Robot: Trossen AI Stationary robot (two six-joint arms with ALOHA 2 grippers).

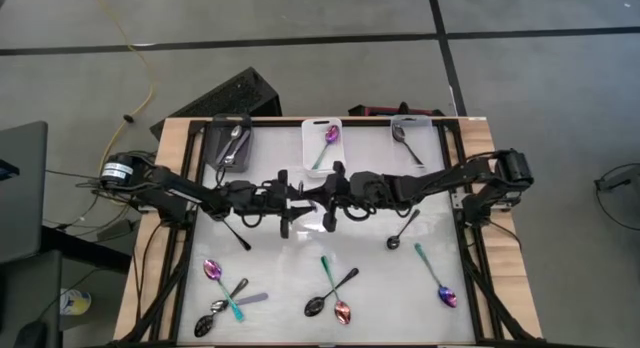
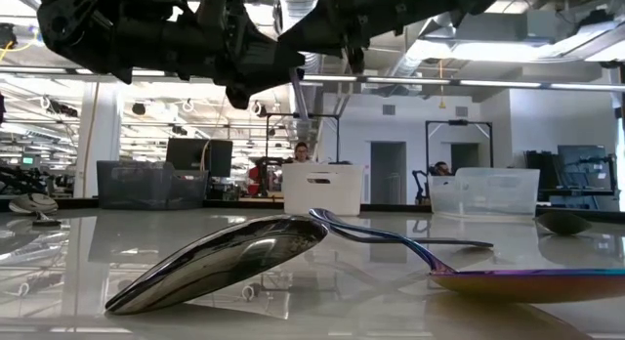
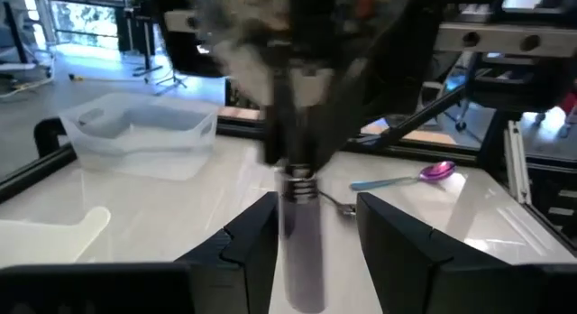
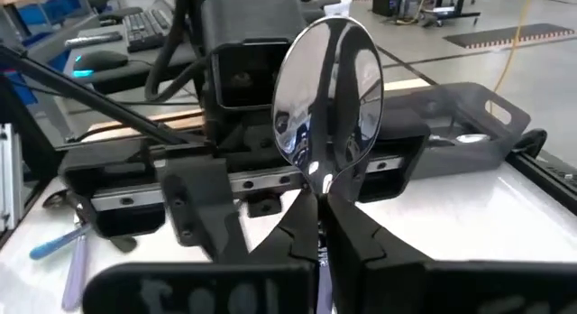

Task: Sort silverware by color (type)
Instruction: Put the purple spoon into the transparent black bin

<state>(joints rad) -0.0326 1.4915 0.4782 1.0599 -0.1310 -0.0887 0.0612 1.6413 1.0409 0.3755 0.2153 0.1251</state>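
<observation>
— Where is the silver spoon [image 4: 329,97] held?
— Above mid-surface [image 1: 290,278], pinched at its neck by the right gripper [image 4: 322,226], fingers nearly closed.
— And the left gripper [image 3: 315,251]?
— Its fingers are spread around the handle, facing the right.
— Any writing?
— None can be read.

Grey concrete floor [image 1: 330,78] with dark seam lines surrounds the table; a yellow cable [image 1: 140,58] trails at ten o'clock. Beyond, an open workshop under ceiling strip lights [image 2: 459,83].
</observation>
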